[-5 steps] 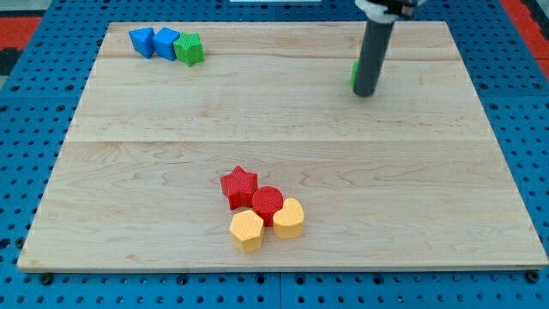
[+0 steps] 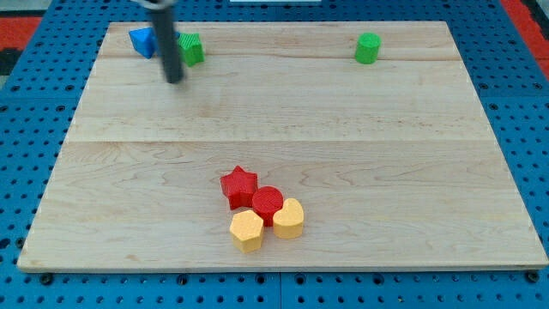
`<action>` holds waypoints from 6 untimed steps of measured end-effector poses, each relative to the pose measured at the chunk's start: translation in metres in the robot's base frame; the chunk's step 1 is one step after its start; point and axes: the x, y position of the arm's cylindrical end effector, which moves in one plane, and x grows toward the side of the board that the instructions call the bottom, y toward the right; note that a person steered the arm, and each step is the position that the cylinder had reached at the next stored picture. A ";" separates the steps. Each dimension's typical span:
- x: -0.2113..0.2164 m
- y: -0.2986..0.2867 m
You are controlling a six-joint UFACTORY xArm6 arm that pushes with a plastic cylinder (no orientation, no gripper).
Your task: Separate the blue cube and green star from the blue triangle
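Small blue triangle block (image 2: 141, 40), rod-hidden blue cube and green star block (image 2: 190, 48) cluster at wooden desk (image 2: 343, 154) top-left; my tip (image 2: 175, 81) sits just below them. No fingers, only a rod. Risk: push drags all three together. Green cylinder (image 2: 367, 48) top-right, red star (image 2: 238, 186) group far off, nothing blocking

Green cylinder (image 2: 368, 48): near the worktop (image 2: 412, 172) top edge, toward its right corner. Red star (image 2: 238, 186), red cylinder (image 2: 268, 204), yellow hexagon (image 2: 247, 230) and second yellow block (image 2: 289, 218): clustered touching near the bottom edge.
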 end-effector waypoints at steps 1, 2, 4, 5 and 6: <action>-0.046 -0.039; -0.055 -0.089; -0.038 0.055; -0.004 0.083; 0.005 0.122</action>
